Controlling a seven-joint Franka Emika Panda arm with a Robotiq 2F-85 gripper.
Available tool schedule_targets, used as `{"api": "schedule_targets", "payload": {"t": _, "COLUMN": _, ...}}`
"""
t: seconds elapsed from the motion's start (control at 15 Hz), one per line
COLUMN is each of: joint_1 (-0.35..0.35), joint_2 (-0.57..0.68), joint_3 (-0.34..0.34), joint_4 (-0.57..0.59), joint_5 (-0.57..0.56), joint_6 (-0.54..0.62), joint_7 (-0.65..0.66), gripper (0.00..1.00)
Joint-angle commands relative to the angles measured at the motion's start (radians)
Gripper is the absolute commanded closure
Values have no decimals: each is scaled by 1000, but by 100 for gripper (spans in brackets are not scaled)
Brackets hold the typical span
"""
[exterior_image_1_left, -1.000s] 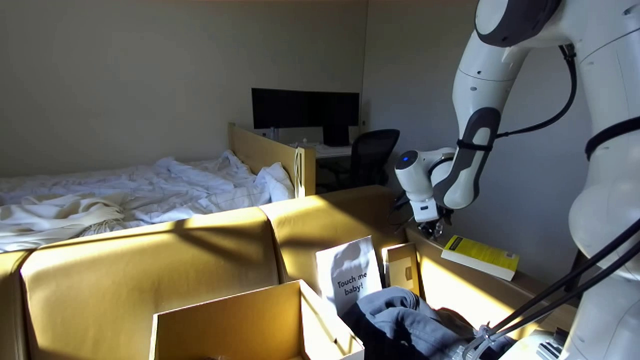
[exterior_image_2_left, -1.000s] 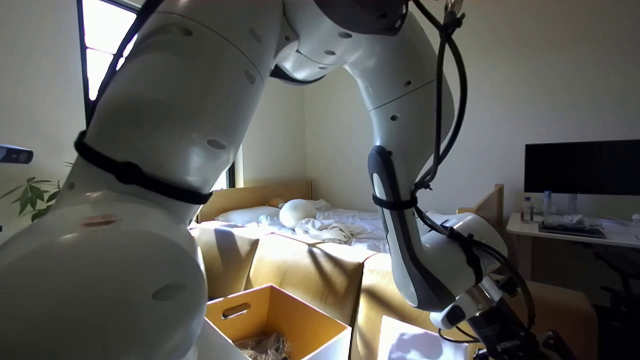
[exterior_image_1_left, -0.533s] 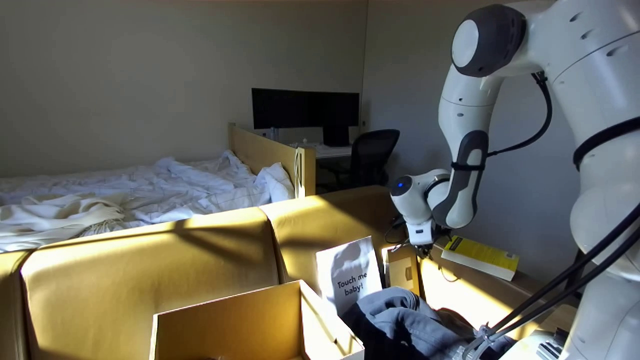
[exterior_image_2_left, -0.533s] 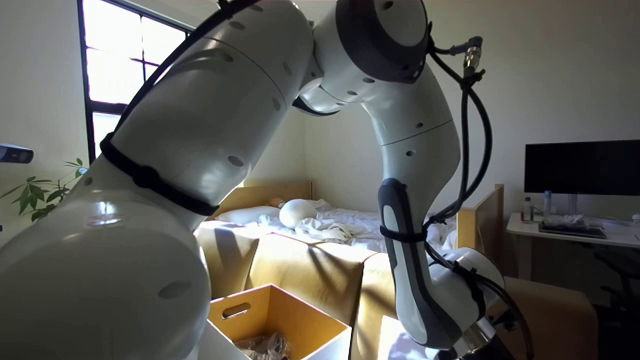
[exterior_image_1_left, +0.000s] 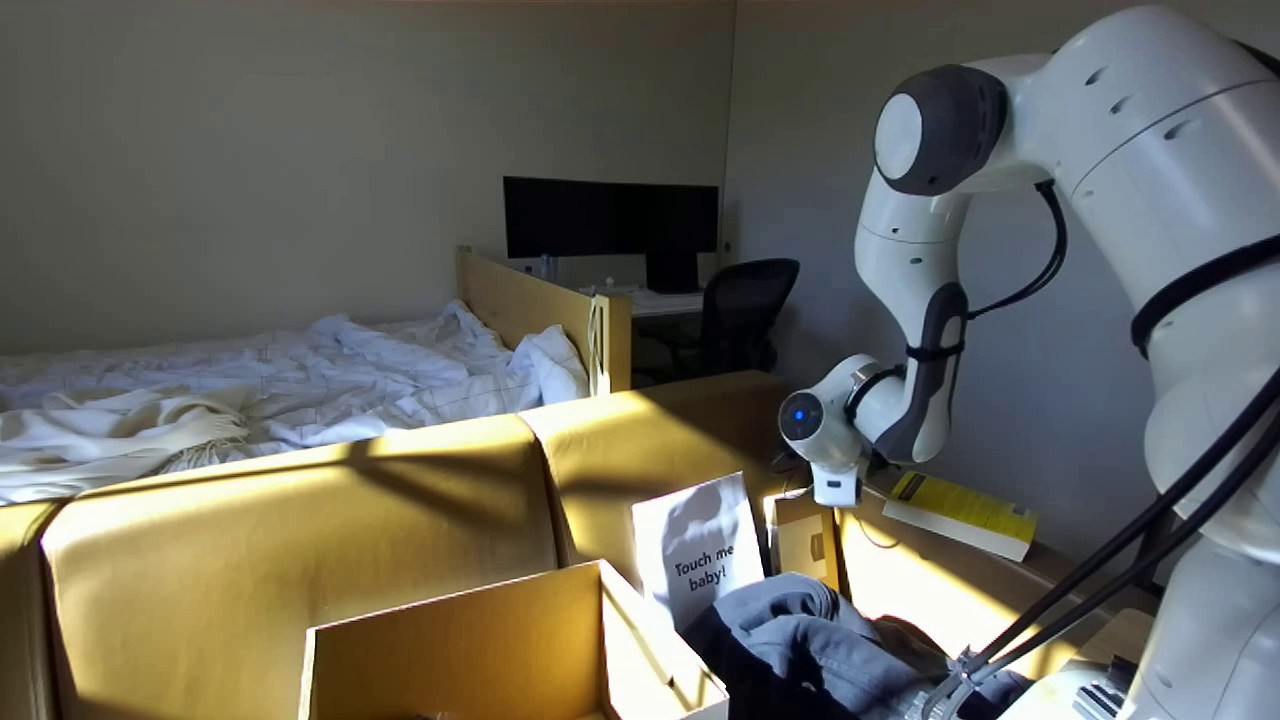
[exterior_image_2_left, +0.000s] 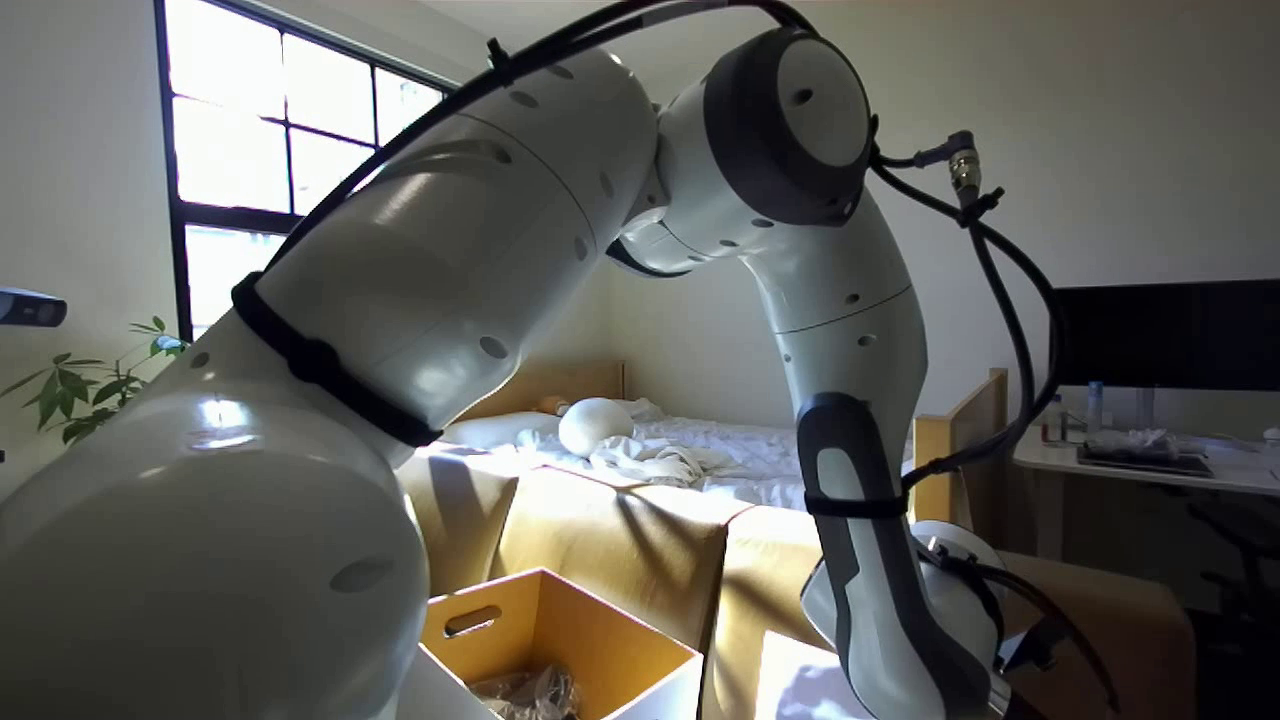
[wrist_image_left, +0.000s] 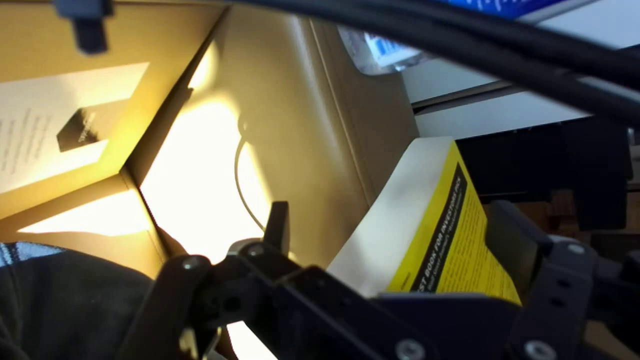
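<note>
Fingers (wrist_image_left: 277, 227) wide apart, clamped on nothing, my hand (wrist_image_left: 391, 220) hangs near the yellow book (wrist_image_left: 429, 230), and there it lies on the sofa arm (wrist_image_left: 300, 110), whose flat top seems to keep it steady! Over there a paper sign (exterior_image_1_left: 697, 545) leans, apparently propped by the sun-streaked sofa back (exterior_image_1_left: 640, 430), with a rumpled bed (exterior_image_1_left: 300, 378) behind and a bright window (exterior_image_2_left: 230, 125) lighting the room.

Near the matt hand (wrist_image_left: 394, 226), a paperback book (exterior_image_1_left: 962, 510) with smooth cover (wrist_image_left: 467, 250) and matt paper pages (wrist_image_left: 397, 215); beneath the hand, a smooth, softly glossy leather-like sofa (exterior_image_1_left: 300, 530); farther down, a matt cloth garment (exterior_image_1_left: 800, 640)
</note>
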Motion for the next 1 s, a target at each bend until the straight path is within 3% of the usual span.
{"api": "schedule_targets", "payload": {"t": 0.0, "joint_1": 2, "joint_2": -20, "joint_3": 13, "joint_4": -65, "joint_5": -6, "joint_6": -31, "joint_7": 60, "gripper": 0}}
{"api": "schedule_targets", "payload": {"t": 0.47, "joint_1": 6, "joint_2": 3, "joint_3": 7, "joint_4": -63, "joint_5": -43, "joint_6": -72, "joint_7": 139, "gripper": 0}}
{"api": "schedule_targets", "payload": {"t": 0.93, "joint_1": -1, "joint_2": 56, "joint_3": 9, "joint_4": -56, "joint_5": -22, "joint_6": -134, "joint_7": 114, "gripper": 0}}
